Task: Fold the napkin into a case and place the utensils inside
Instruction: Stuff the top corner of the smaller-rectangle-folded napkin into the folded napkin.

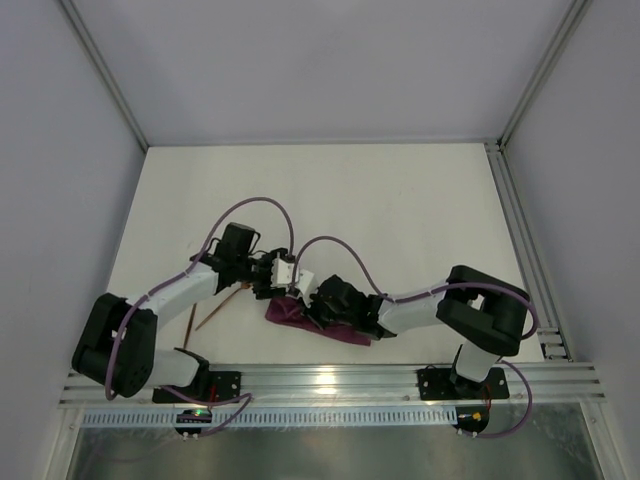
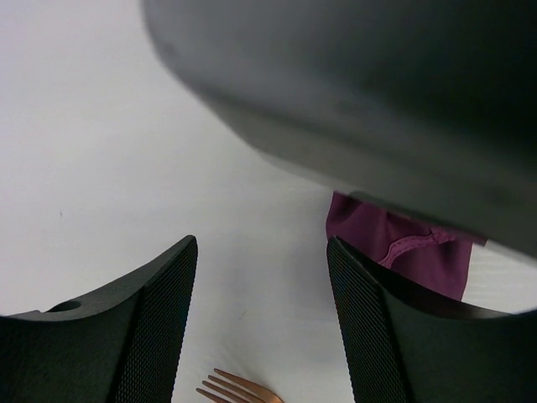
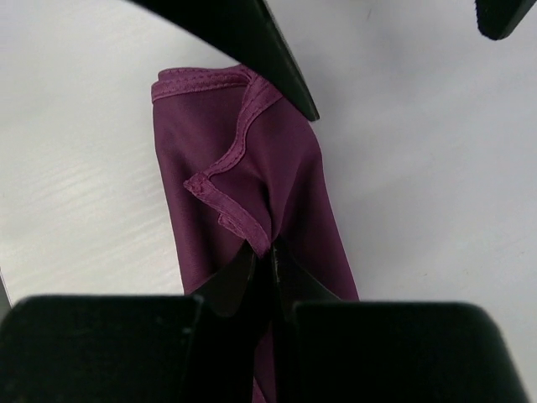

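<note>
Plum-purple cloth napkin [image 1: 288, 312] lay already folded into a narrow oblong case at lower centre of the overhead frame, on the white table [image 1: 400, 220]. The right gripper [image 3: 273, 256] pinched a hemmed fold of the cloth, fingers pressed together on it, seemingly to hold the pouch in place. The left gripper [image 2: 262, 252] hung just left of it with fingers spread and nothing between them. Two slim copper utensils [image 1: 220, 310] lay outside the cloth at lower left, and the tines of a copper fork [image 2: 239, 390] showed at the bottom edge of the left wrist view. Folding looked done; loading had not yet begun.
</note>
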Motion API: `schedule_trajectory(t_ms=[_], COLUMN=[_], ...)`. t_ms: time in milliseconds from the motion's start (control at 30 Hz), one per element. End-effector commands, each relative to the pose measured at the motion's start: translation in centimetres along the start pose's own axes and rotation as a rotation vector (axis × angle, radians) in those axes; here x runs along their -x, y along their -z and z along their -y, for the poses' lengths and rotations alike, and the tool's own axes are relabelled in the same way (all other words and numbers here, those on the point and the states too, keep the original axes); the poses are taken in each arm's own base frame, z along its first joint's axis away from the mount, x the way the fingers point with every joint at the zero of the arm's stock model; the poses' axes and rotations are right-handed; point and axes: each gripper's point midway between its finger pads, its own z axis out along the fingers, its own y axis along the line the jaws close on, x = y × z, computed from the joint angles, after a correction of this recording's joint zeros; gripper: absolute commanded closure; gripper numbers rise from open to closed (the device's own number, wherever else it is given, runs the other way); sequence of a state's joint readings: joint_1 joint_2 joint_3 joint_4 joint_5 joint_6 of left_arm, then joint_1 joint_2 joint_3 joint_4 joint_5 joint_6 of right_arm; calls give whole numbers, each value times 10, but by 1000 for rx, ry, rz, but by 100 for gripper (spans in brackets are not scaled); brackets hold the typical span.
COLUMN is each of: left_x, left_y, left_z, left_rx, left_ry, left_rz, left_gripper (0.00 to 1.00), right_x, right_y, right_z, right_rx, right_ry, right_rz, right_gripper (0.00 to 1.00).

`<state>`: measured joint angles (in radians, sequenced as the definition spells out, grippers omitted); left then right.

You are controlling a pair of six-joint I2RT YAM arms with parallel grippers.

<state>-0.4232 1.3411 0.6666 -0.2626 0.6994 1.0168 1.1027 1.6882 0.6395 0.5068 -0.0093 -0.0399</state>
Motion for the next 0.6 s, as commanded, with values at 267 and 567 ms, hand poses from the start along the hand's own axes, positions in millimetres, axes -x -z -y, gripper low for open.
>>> schedule_trajectory(t_ms=[267, 567], left_x=[11, 48], left_y=[4, 39], left_z=[47, 1], left_rx=[-264, -122], left_ry=[-163, 132], left_rz=[15, 63], left_gripper=[31, 34], right_x=[39, 47], right_y=[9, 22], right_z=[8, 15], right_rx=[13, 29], right_ry=[-21, -56], right_rz=[151, 246], right_gripper=[97, 97])
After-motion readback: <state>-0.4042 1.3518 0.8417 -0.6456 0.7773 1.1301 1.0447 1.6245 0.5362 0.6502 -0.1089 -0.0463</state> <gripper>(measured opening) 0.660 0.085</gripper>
